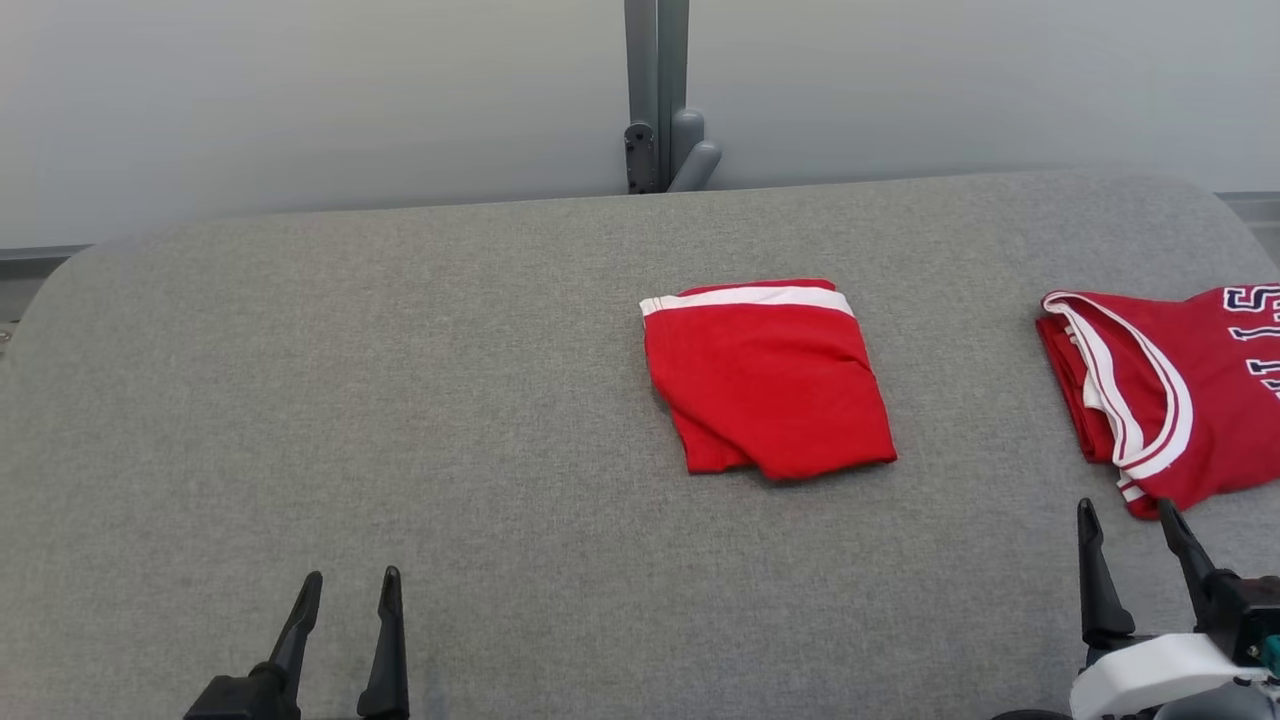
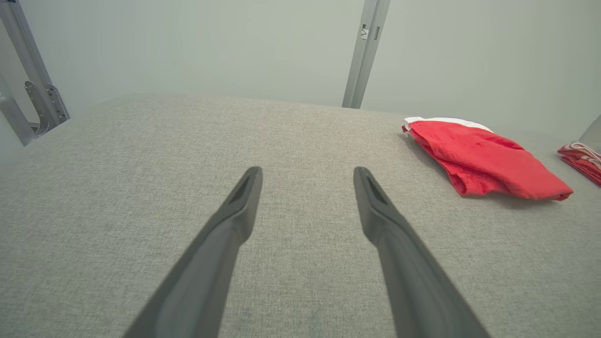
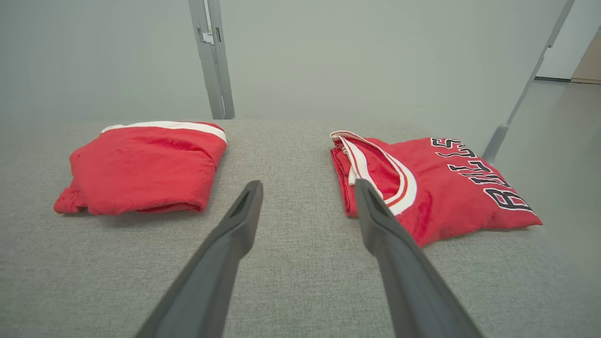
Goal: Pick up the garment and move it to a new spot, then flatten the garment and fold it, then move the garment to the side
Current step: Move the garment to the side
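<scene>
your counter (image 1: 300, 400) is the biggest thing here: a wide surface covered in grey fabric, with rounded far corners, running across the whole head view. behind it stands a plain pale wall (image 1: 300, 100), and a grey metal post (image 1: 657, 90) rises against that wall just behind the middle of the far edge.

on the counter you have two red pieces, well apart from each other. the red jersey (image 1: 1190, 390) lies folded at the robot's right side, cut off by the edge of the head view; its white and dark red trim curves along the side that faces the middle, and your right wrist view (image 3: 441, 188) reads dark lettering, "bulls", across it. the folded red garment (image 1: 770, 390) sits a little right of the counter's middle, a compact, roughly square packet with a white band along its far edge and a slightly uneven near edge. it lies flat, with bare fabric all round it (image 3: 145, 166).

your left pincer (image 1: 352, 580) is at the near left, fingers apart, holding nothing, well clear of both pieces (image 2: 307, 173). your right pincer (image 1: 1127, 510) is at the near right, fingers apart too and empty, its tips just beside the near corner of the jersey (image 3: 308, 185); you cannot tell whether the outer finger touches the cloth.
</scene>
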{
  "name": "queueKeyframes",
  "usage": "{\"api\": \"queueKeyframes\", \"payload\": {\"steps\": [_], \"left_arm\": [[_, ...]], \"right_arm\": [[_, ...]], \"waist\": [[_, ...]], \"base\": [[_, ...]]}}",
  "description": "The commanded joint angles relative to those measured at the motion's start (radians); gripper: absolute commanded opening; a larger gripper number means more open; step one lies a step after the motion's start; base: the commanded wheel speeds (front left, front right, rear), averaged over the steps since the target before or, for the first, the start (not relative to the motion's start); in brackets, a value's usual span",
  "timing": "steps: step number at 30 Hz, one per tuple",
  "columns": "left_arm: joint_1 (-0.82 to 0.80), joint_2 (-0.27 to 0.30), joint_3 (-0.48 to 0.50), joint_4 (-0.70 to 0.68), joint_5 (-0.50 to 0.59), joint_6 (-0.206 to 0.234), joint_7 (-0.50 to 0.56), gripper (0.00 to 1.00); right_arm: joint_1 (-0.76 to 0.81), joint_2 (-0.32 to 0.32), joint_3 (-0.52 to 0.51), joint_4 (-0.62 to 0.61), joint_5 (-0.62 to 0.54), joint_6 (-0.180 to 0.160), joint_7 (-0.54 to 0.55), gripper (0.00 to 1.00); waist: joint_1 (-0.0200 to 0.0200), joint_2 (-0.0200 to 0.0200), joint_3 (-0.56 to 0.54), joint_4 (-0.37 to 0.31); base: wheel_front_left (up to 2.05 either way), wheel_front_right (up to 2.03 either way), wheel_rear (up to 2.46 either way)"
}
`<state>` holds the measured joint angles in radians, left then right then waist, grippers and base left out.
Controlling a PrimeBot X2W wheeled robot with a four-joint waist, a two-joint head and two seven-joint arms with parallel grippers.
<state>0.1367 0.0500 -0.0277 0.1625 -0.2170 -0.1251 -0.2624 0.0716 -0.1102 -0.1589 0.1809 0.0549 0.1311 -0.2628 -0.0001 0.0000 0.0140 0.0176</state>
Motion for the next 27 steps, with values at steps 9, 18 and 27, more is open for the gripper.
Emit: {"api": "queueKeyframes", "payload": {"steps": [9, 18, 27], "left_arm": [[-0.045, 0.002, -0.056, -0.028, -0.038, -0.005, -0.003, 1.00], [-0.115, 0.002, -0.113, -0.040, -0.062, 0.011, -0.003, 1.00], [-0.150, 0.001, -0.150, -0.047, -0.077, 0.022, -0.003, 1.00]], "right_arm": [[-0.270, -0.066, 0.059, 0.068, 0.340, -0.001, 0.329, 1.00], [-0.539, -0.079, 0.062, 0.230, 0.449, 0.000, 0.712, 1.00], [-0.660, -0.073, 0.038, 0.428, 0.443, 0.000, 0.756, 1.00]], "waist": [[0.0001, 0.0000, 0.075, 0.060], [0.0001, 0.0000, 0.200, 0.150], [0.0001, 0.0000, 0.260, 0.213]], "base": [[0.00, 0.00, 0.00], [0.00, 0.00, 0.00], [0.00, 0.00, 0.00]]}}
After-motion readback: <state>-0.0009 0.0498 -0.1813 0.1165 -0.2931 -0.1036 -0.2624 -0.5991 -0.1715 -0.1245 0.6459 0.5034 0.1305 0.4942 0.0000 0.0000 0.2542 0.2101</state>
